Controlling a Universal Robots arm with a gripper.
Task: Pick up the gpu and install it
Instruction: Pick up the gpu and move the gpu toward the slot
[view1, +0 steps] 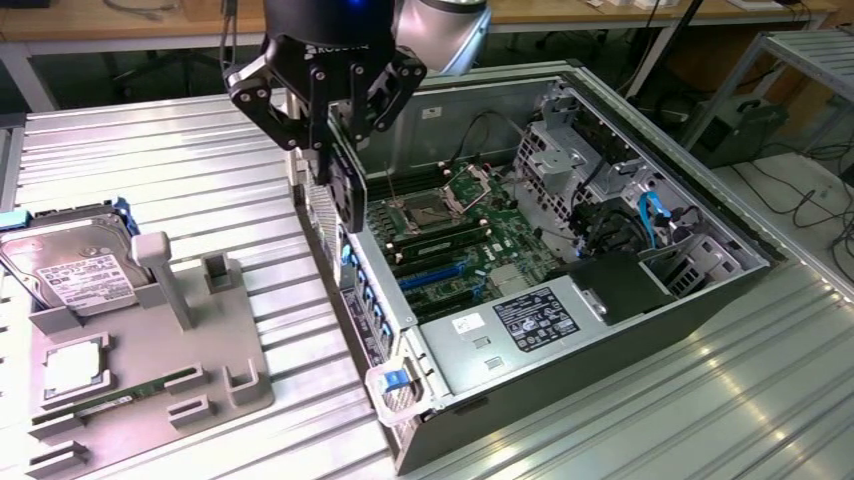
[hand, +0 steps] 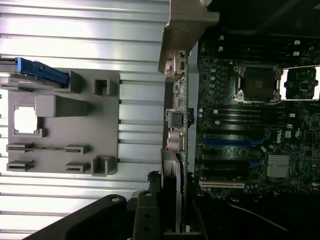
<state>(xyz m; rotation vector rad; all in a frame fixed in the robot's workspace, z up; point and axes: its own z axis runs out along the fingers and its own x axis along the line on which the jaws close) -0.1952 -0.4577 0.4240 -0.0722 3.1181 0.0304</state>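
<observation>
Black two-fingered gripper (view1: 328, 148) pinches the thin dark rectangular gpu (view1: 347, 195), held upright, apparently just over the open grey computer case's (view1: 587, 410) rear wall.

The gpu (view1: 344, 195) is a thin, flat, dark card hanging upright on edge, pinched at its upper edge between my fingers (view1: 287, 125), in the upper part of the exterior view just left of centre. A pale metal bracket strip runs down its end on the exterior view's left, and the card stands at the rear wall of the open computer case (view1: 694, 300), beside the motherboard (view1: 454, 225). In the wrist view it shows edge-on as a narrow dark slab with the pale strip alongside, running along the board's edge.
</observation>
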